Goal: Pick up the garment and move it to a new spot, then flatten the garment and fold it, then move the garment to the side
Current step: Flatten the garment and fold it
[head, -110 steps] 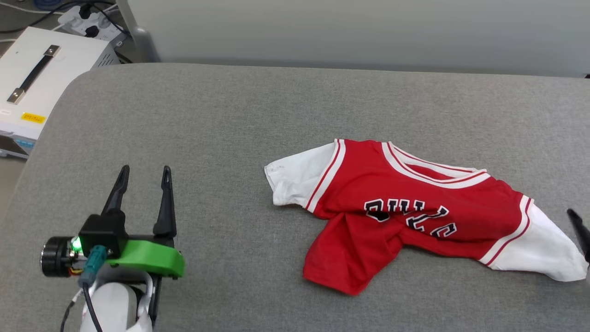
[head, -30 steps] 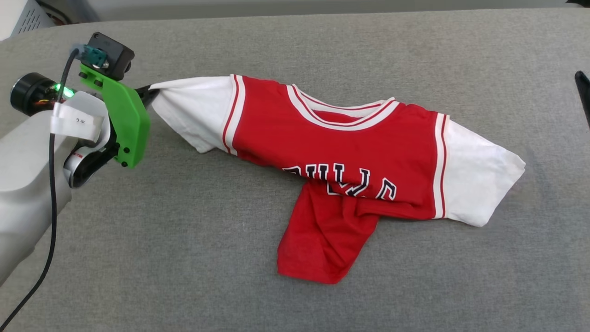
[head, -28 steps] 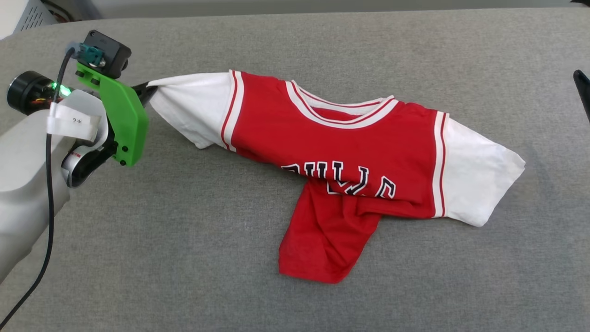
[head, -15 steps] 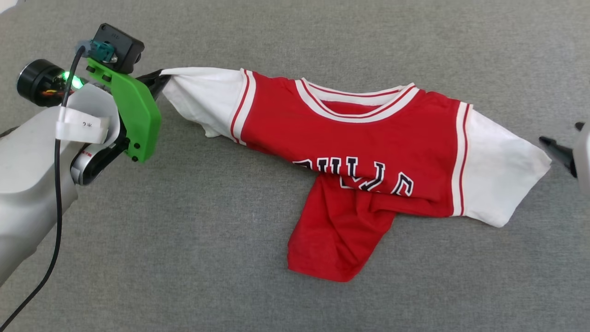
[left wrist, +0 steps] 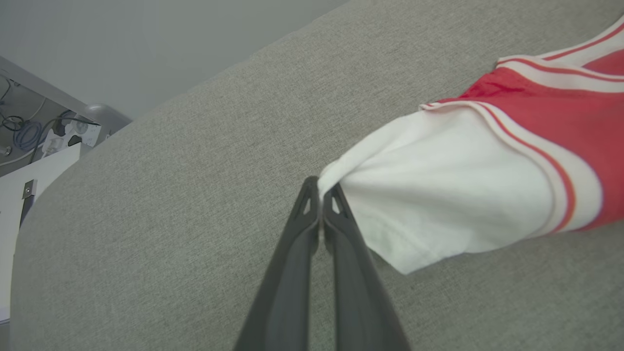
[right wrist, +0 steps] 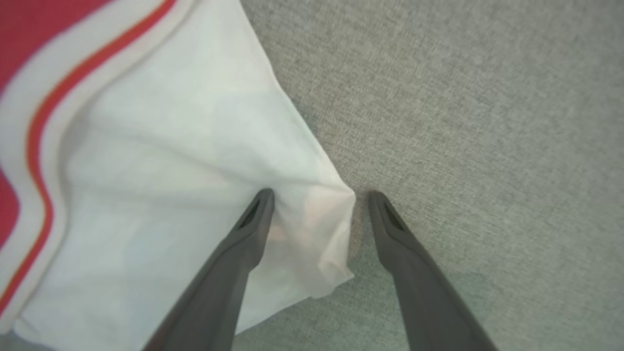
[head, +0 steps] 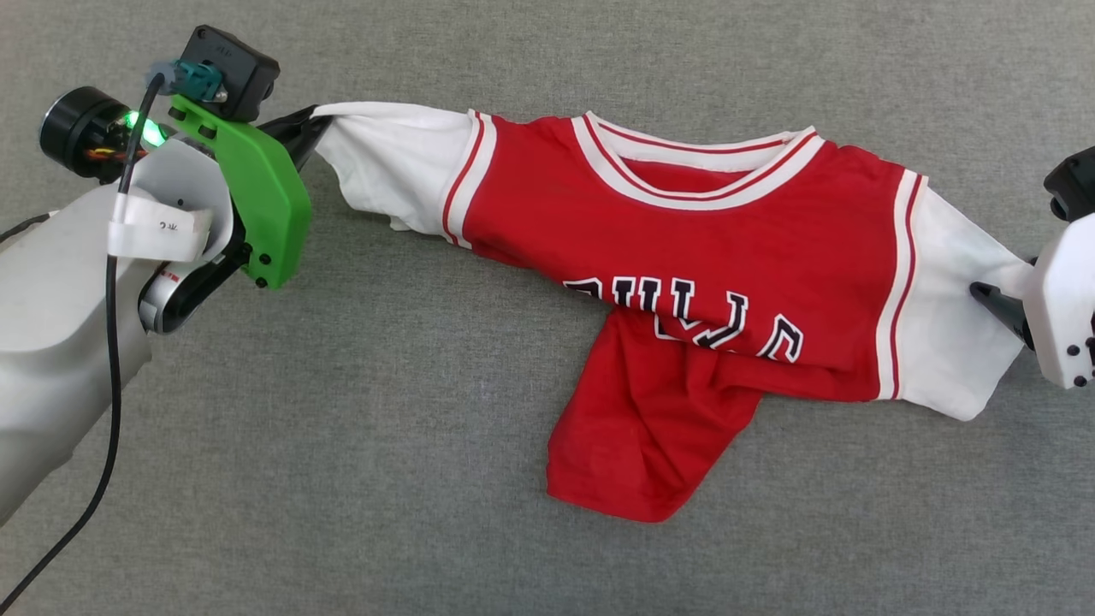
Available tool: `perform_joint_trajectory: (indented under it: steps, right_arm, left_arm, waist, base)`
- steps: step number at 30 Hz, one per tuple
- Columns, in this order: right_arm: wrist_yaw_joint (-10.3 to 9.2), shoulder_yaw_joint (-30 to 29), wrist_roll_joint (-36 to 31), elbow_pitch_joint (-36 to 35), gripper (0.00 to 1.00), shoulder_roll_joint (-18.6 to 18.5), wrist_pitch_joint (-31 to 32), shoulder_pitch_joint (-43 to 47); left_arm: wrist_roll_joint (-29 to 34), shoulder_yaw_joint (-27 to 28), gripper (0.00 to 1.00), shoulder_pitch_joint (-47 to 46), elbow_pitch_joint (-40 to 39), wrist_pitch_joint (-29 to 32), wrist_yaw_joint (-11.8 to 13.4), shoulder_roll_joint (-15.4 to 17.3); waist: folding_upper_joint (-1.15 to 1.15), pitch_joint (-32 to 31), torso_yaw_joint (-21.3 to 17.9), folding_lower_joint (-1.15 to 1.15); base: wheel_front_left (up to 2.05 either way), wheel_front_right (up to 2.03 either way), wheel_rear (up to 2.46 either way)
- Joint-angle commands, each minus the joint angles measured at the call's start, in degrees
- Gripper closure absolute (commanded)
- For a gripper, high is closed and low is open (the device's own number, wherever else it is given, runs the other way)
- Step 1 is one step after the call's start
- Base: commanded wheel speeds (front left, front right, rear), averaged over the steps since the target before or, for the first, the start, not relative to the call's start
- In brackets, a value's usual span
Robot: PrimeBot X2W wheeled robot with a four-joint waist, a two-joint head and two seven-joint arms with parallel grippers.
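The garment (head: 684, 248), a red jersey with white sleeves and black "BULLS" lettering, lies across the grey cloth surface (head: 385, 445), its lower part bunched and twisted. My left gripper (head: 318, 120) is shut on the tip of its white left sleeve (left wrist: 438, 195), which is pulled taut and lifted off the surface. The pinch shows at my left gripper (left wrist: 321, 187) in the left wrist view. My right gripper (right wrist: 319, 195) stands open around the corner of the other white sleeve (right wrist: 170, 195), one finger on the cloth, one on bare surface. In the head view, my right gripper (head: 984, 293) meets that sleeve's edge.
The grey surface (left wrist: 170, 195) curves off at its far left corner, where a white box (left wrist: 19, 204) and a power strip with cables (left wrist: 63, 136) sit below a grey wall. Bare surface lies in front of the jersey.
The head camera has tilted down and shifted. My right gripper has come in from the right edge to the right sleeve's corner. The left gripper has closed on and raised the left sleeve.
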Motion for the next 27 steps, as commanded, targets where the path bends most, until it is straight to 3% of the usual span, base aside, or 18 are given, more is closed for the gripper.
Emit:
perform_joint_trajectory:
  steps: [1,2,3,4,18,27]
  right_arm:
    - [0.03,3.5,0.8,2.5,0.00,2.3,0.3,2.2]
    - [0.03,4.2,1.1,2.8,0.00,2.4,-0.1,2.1]
    - [0.03,4.6,1.2,3.1,0.66,2.4,-1.1,1.7]
    - [0.03,5.0,1.1,3.4,1.00,2.4,-2.0,1.3]
    - [0.03,2.5,-0.2,2.7,1.00,1.4,-19.6,-5.5]
    - [0.03,-5.3,-1.9,-3.0,1.00,-0.3,-27.2,-6.1]
  left_arm:
    - [0.7,-0.1,1.00,-0.7,0.3,-0.4,0.0,-0.2]
    - [0.7,-0.2,1.00,-0.6,0.5,-0.4,0.0,-0.2]
    - [0.7,-0.3,1.00,-0.6,0.7,-0.5,-0.1,-0.1]
    - [0.6,-0.3,1.00,-0.5,0.8,-0.5,-0.2,-0.1]
    - [1.3,0.1,1.00,0.1,1.4,-4.7,-0.3,0.6]
    - [4.1,2.1,1.00,-1.7,-6.3,-8.4,3.5,4.5]
  waist:
    - [0.00,0.0,-0.1,0.00]
    - [0.00,-0.1,-0.2,0.00]
    - [0.00,-0.2,-0.3,0.00]
    - [0.00,-0.3,-0.5,0.00]
    - [0.00,-7.5,-1.9,0.00]
    - [0.00,-14.0,-2.2,0.00]
  base:
    - [0.00,0.00,0.00]
    - [0.00,0.00,0.00]
    - [0.00,0.00,0.00]
    - [0.00,0.00,0.00]
    - [0.00,0.00,0.00]
    - [0.00,0.00,0.00]
